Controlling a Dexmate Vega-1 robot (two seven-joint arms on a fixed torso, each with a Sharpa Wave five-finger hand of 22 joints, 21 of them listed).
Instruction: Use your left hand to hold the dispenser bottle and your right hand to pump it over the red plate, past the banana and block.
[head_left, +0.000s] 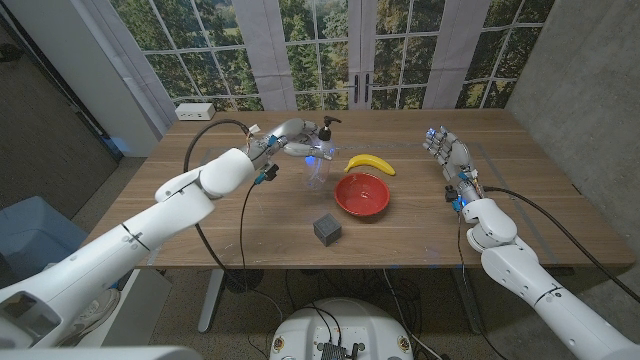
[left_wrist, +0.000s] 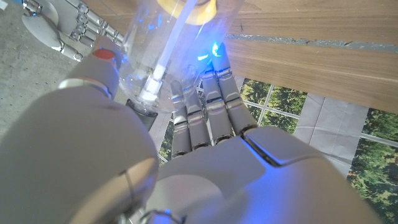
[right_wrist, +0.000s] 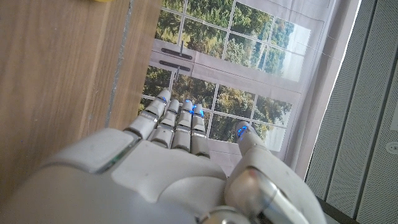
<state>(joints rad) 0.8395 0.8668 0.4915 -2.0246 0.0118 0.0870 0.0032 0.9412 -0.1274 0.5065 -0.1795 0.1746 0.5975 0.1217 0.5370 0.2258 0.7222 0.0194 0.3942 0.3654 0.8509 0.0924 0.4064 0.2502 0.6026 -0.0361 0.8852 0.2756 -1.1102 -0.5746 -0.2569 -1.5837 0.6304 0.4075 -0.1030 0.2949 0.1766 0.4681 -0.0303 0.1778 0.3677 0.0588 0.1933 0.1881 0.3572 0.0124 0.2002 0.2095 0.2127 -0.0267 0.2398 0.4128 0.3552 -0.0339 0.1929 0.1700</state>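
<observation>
The left hand (left_wrist: 205, 137) wraps its fingers (left_wrist: 217, 93) around a clear dispenser bottle (left_wrist: 155, 50), blue light glowing at the fingertips. A white tube (left_wrist: 163, 62) runs inside the bottle, and the wooden table (left_wrist: 311, 62) lies beyond it.

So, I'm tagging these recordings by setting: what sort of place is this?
Probably an indoor lab or office room: a wooden table on a metal frame, a printed backdrop of French doors and trees, cables trailing to the floor.
</observation>
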